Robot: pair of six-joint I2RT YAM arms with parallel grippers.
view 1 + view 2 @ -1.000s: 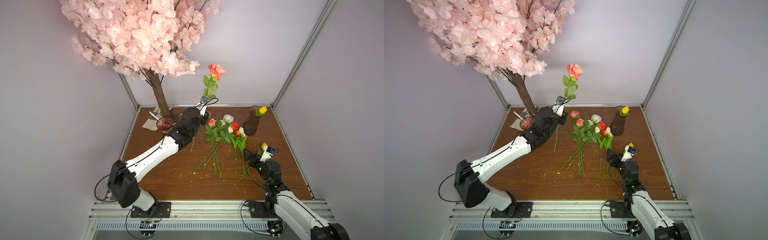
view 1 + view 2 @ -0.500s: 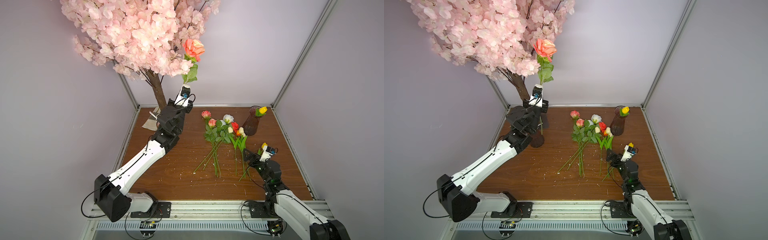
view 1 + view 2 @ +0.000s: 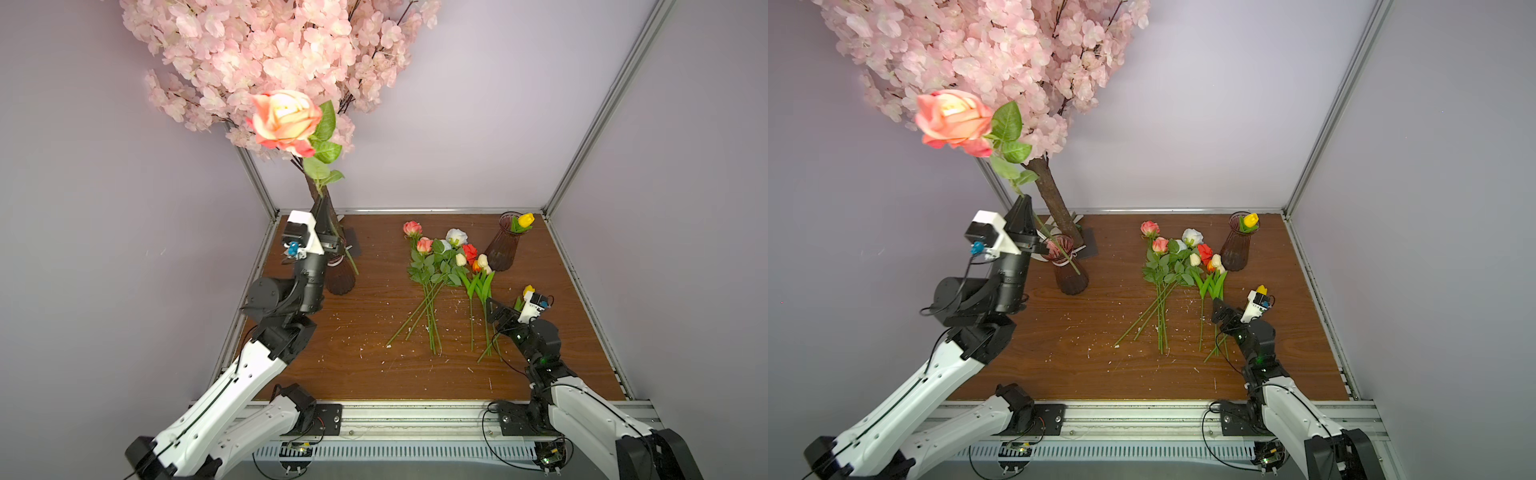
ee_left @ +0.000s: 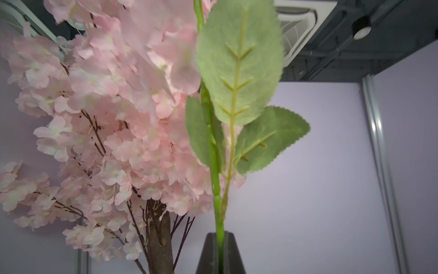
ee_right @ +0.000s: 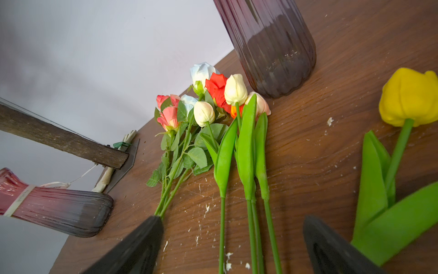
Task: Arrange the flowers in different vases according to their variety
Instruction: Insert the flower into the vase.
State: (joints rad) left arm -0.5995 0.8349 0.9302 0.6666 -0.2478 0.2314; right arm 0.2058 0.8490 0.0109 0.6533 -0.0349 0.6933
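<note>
Coral long-stemmed rose (image 3: 953, 118) is clamped in left fingers (image 3: 1021, 208) near the banded maroon glass vase (image 3: 1071, 278), centre left; one yellow tulip (image 3: 1251, 218) is vased upper right; other flowers (image 3: 1167, 266) are left on the desk (image 3: 1079, 353) by parted right fingers (image 3: 1223, 316).

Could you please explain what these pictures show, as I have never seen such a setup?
Two white robot arms stand at a wooden table, each ending in a two-fingered gripper. Two pictures look down from overhead, side by side; two come from cameras on the arms' wrists. The left gripper is shut on the stem of a coral rose, held upright close by a banded vase under a pink blossom tree. The right gripper is open, low over loose tulips lying beside small roses. A stray yellow tulip lies next to that gripper. A second vase holds another tulip, also yellow.
</note>
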